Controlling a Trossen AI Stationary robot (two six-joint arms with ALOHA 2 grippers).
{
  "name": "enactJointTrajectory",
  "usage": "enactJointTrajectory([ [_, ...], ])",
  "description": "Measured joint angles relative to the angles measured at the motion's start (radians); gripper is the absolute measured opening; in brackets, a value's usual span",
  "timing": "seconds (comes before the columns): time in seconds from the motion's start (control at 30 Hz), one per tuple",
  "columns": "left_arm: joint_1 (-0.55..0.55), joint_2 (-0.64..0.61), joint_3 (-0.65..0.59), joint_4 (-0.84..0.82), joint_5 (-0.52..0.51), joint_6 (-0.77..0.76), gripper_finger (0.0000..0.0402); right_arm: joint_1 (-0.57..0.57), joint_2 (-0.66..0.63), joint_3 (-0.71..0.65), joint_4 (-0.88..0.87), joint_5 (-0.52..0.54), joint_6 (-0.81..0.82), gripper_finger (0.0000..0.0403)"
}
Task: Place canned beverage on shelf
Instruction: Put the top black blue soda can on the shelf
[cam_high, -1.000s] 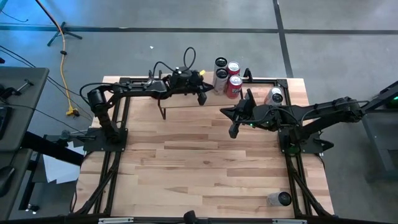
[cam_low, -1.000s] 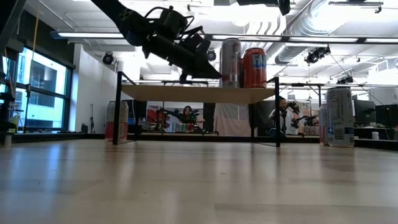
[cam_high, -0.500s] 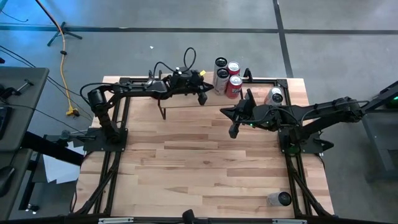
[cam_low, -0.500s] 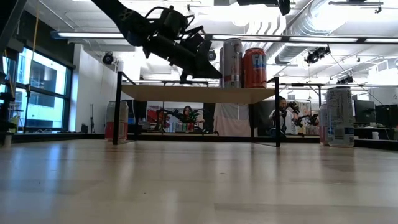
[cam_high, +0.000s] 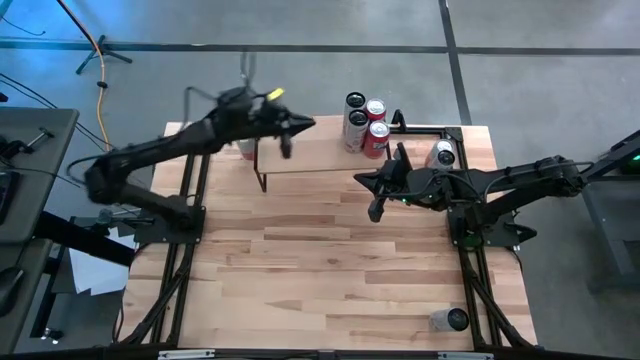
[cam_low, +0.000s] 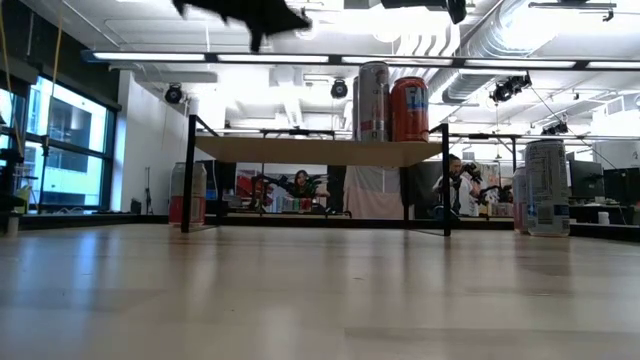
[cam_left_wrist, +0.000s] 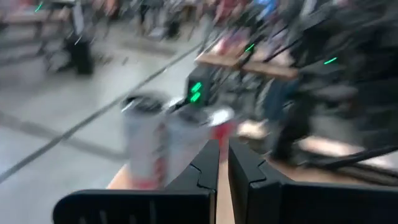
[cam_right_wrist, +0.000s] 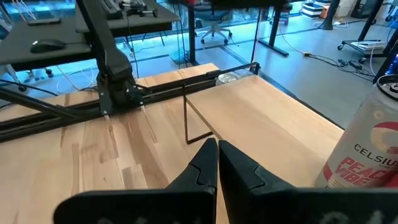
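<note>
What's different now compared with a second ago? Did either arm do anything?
The left gripper, fingers shut and empty, swung away from the four cans on the shelf, lifting and moving toward the shelf's left end; in the low view it has risen to the top edge. Nothing was taken or let go. The cans, the shelf and the right gripper, shut and hanging beside the shelf, stayed as they were.

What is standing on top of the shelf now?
Four cans stand on the shelf's right end. From the low view, only two show; the other two are hidden behind them.
</note>
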Motion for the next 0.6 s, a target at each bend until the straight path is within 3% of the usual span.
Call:
enactJointTrajectory([
  [0.1,-0.068,-0.121,-0.059,0.045,-0.008,-0.011,0.0000,-0.009,0.000,0.000,0.028,-0.021,0.000,0.0000],
  [0.3,-0.233,-0.322,-0.261,0.203,-0.128,-0.087,0.0000,-0.050,0.000,0.000,0.075,-0.112,-0.001,0.0000],
  [0.47,-0.356,-0.415,-0.409,0.300,-0.210,-0.093,0.0000,-0.074,0.000,0.000,0.152,-0.169,-0.027,0.0000],
  [0.6,-0.398,-0.438,-0.459,0.359,-0.238,-0.093,0.0000,-0.085,0.000,0.000,0.214,-0.208,-0.045,0.0000],
])
